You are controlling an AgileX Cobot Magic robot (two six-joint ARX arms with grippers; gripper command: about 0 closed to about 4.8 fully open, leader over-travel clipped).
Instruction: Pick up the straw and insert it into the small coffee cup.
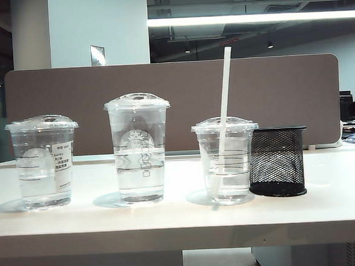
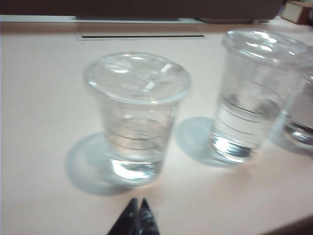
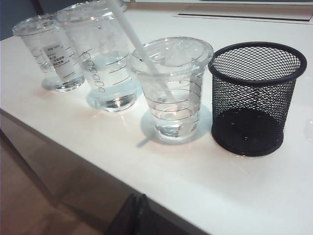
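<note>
Cups stand in a row on the white counter (image 1: 169, 219), three of them, all clear plastic with clear domed lids, and each has some water in it. The small coffee cup (image 1: 226, 159) is the shortest one, and it sits just beside a black mesh pen holder (image 1: 278, 161). The straw (image 1: 224, 90) is in this cup. It goes down through the lid, leans a little, and its top sticks up well above all the cups. Nothing shows inside the mesh pen holder.

The tall cup (image 1: 138, 147) in the middle has a round logo on its side and little marks down it, too faint to read. The wide cup (image 1: 44, 162) at the far left has a white sticker with small print, too tiny to read.

The left gripper (image 2: 137, 218) is low near the counter edge, in front of the wide cup, with its two black tips pressed together and holding nothing. The right gripper (image 3: 137, 215) hangs off the counter edge, near the small coffee cup, and its tips are together too, with nothing in them
</note>
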